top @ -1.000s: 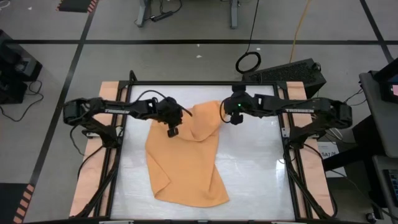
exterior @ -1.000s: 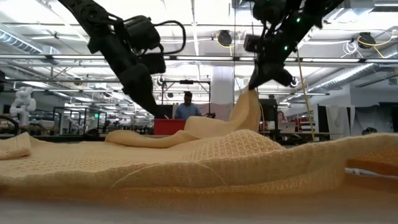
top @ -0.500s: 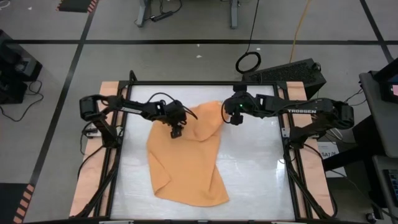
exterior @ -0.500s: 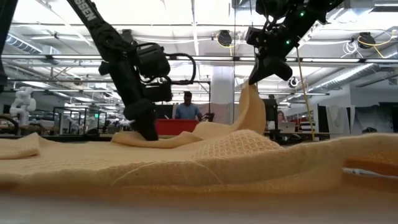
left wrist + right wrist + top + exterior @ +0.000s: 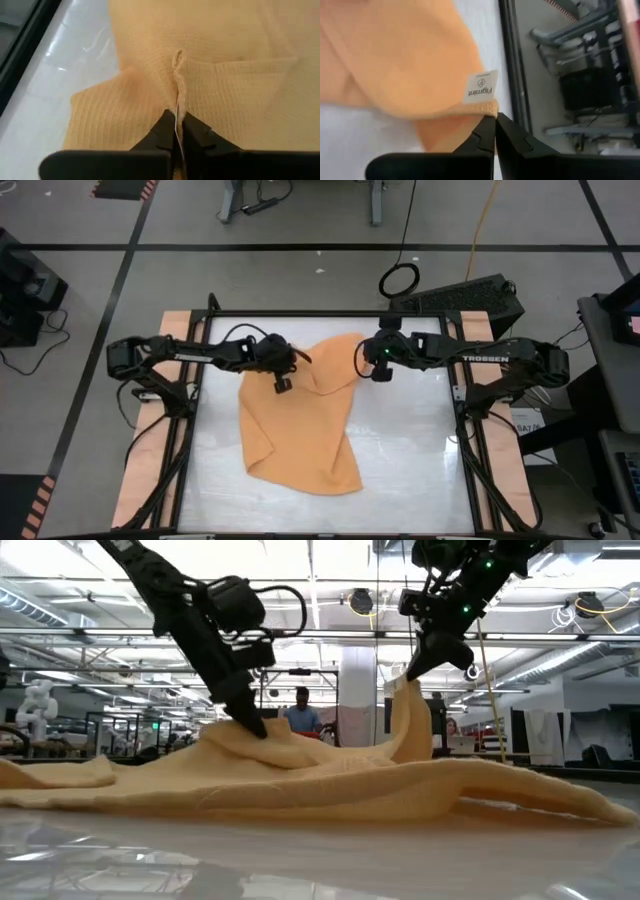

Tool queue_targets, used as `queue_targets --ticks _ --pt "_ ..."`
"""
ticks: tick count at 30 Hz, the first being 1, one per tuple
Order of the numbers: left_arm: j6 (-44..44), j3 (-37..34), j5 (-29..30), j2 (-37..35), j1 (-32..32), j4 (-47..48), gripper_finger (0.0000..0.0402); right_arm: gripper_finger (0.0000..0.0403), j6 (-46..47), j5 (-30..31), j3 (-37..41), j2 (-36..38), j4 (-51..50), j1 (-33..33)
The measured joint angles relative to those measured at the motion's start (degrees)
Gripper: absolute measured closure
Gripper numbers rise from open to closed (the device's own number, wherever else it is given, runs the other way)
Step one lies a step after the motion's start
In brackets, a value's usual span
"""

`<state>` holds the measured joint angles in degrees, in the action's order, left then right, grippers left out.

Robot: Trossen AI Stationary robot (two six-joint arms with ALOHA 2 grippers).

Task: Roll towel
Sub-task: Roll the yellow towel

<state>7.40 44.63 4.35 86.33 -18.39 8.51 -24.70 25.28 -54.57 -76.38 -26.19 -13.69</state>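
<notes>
Orange-tan towel [image 5: 300, 430] spread crumpled over the middle of the white counter [image 5: 410, 450], near end lying flat, far edge pulled up into two peaks. No bin, box or tray seen on the counter, and nothing stowed inside anything.

Left pincer [image 5: 282, 384] over the towel's far left part, fingers [image 5: 165, 131] pressed together on a thin pinched ridge of the fabric, as seen in the left wrist view. Cloth raised into a low hump under that grip in the low view [image 5: 250, 725].

Right pincer [image 5: 378, 372] at the towel's far right corner, closed on the hem just beside the small white tag [image 5: 482, 86], printed wording on it. Corner lifted clear of the counter, fabric hanging in a steep fold beneath the pincer [image 5: 412, 675].

Person [image 5: 302, 712] visible in the room beyond, behind the towel.
</notes>
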Motion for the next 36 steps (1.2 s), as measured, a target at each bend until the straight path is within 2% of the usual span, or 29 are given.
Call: queue_targets --ticks 2,6,9,13,18,23,27,29,36 --pt "-1.1 0.0 -0.1 -0.3 0.0 1.5 0.0367 0.0403 3.1 -2.2 0.0 0.0 -2.8 0.0" --pt "0.0 0.0 -0.7 0.4 0.3 2.4 0.0305 0.0403 9.0 -8.5 0.0 0.0 -5.0 0.3" --pt "2.3 0.0 -1.0 1.8 0.7 1.4 0.0261 0.0403 10.6 -8.9 0.0 0.0 -5.4 1.6" --pt "6.0 0.1 -0.7 3.1 0.8 -3.8 0.0229 0.0403 10.5 -8.8 0.0 0.0 -4.8 3.2" --pt "8.4 0.1 0.1 5.3 -0.8 -8.5 0.0222 0.0403 10.6 -8.7 0.0 0.0 -3.8 4.1" --pt "9.5 0.1 -0.7 7.4 -3.1 -8.6 0.0221 0.0403 10.6 -8.7 0.0 0.0 -3.6 4.2" --pt "11.1 0.1 -7.5 9.6 -5.3 -9.9 0.0221 0.0403 10.5 -8.7 0.0 0.0 -3.4 4.2" --pt "12.2 0.1 -8.7 10.7 -5.7 -10.8 0.0221 0.0403 10.5 -8.8 0.0 0.0 -2.9 4.2" --pt "13.4 0.2 -7.2 13.5 -6.8 -13.1 0.0225 0.0403 10.1 -8.9 0.0 0.0 -2.3 4.3"
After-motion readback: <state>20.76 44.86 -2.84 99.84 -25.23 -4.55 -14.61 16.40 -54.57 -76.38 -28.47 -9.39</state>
